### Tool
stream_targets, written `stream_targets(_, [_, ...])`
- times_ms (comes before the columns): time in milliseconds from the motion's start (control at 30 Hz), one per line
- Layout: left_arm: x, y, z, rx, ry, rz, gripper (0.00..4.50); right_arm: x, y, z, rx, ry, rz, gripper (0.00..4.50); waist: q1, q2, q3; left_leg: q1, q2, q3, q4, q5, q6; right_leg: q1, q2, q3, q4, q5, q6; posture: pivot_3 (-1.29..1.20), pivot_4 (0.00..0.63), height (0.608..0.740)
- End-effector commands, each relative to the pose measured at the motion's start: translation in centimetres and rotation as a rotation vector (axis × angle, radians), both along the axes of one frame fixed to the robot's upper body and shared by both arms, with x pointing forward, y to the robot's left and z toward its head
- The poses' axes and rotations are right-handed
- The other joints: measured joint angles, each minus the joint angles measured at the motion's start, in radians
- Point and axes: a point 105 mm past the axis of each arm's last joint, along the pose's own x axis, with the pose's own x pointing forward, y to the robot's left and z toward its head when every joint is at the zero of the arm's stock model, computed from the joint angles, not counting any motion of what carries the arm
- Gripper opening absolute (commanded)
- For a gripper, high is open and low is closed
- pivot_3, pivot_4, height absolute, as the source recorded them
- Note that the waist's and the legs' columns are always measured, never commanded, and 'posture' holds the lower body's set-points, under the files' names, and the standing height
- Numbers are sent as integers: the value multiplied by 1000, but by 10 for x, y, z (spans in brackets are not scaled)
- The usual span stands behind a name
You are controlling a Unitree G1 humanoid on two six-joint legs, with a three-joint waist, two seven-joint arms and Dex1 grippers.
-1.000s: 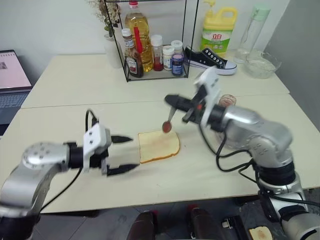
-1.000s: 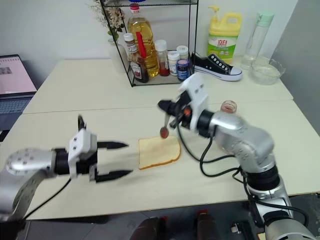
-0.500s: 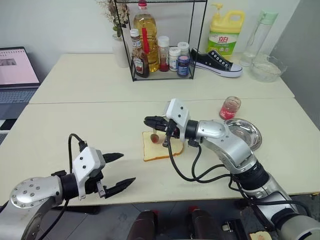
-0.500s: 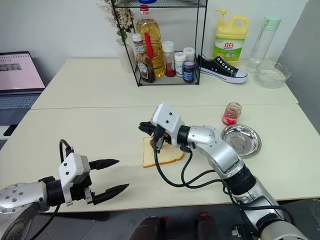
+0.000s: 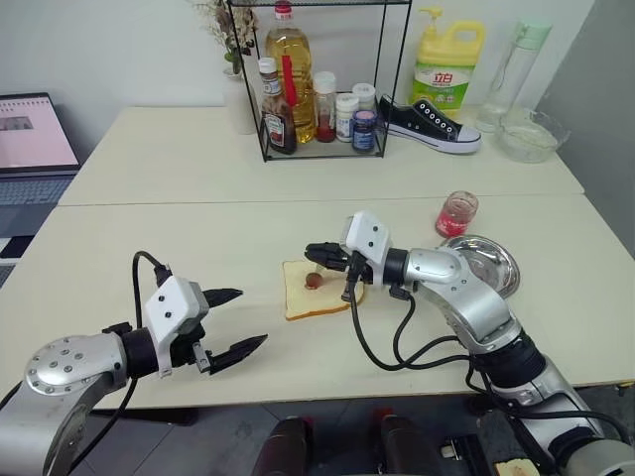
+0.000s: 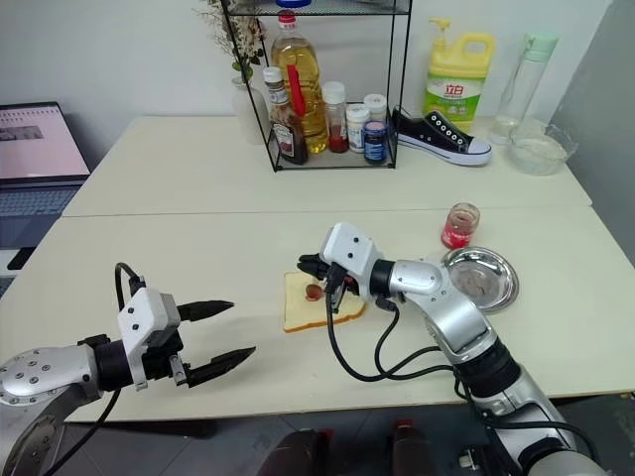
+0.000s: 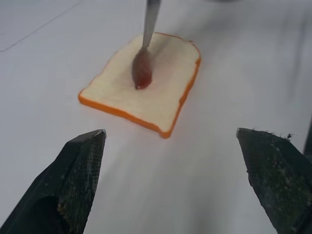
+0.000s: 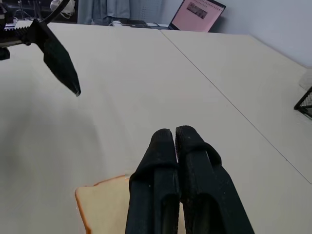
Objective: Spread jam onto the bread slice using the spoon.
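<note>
Right gripper [image 5: 319, 257]: clenched on the spoon [image 7: 145, 53], frame centre.
Left gripper [image 5: 238, 320]: released, lower left.
Left wrist view: jam-coated bowl touching bread slice [image 7: 161, 92].
Jam [image 5: 456, 214]: jar, centre right.

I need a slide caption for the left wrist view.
Jam-coated spoon touching the bread slice, seen between the open left end effector fingers.
</note>
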Motion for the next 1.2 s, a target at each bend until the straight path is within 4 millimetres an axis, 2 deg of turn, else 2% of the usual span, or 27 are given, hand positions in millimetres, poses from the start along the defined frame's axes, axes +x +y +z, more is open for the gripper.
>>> stream_targets(33, [4,-1,7,10,-35,-30,4500,1,-12,16,17,-51,-31,31,1,0,0,0,0,0,0,0,0,0,0,0,0,0,0,0,150,740])
stream_targets(367, [11,-3,10,8,-49,-49,4500,0,-22,26,48,-28,-56,31,0,0,0,0,0,0,0,0,0,0,0,0,0,0,0,0,150,740])
stream_targets(500, [12,-2,13,-1,-51,-37,4500,8,-20,46,271,198,-104,31,-1,0,0,0,0,0,0,0,0,0,0,1,0,0,0,0,150,740])
stream_targets(600, [10,1,14,4,-38,-33,4500,17,-22,53,402,374,-145,31,-3,0,0,0,1,0,-1,0,0,0,0,1,0,0,0,0,150,740])
stream_targets(700, [8,4,13,13,-30,-25,4500,34,-23,41,518,636,-205,31,-2,0,0,0,1,0,-1,0,0,0,0,1,0,0,0,0,150,740])
stream_targets(833, [5,4,13,12,-24,-20,4500,37,-18,21,509,782,-228,31,-2,0,0,0,0,1,-1,0,0,-1,0,1,0,0,0,0,150,740])
stream_targets(967, [3,5,12,14,-17,-14,4500,38,-12,6,497,851,-252,31,-5,0,0,0,0,1,-2,0,0,-1,0,1,0,0,0,0,150,740])
stream_targets(1200, [3,4,13,13,-15,-14,4500,49,-17,-12,527,912,-344,31,-5,0,0,0,0,2,-1,0,0,-1,1,0,0,0,0,0,150,740])
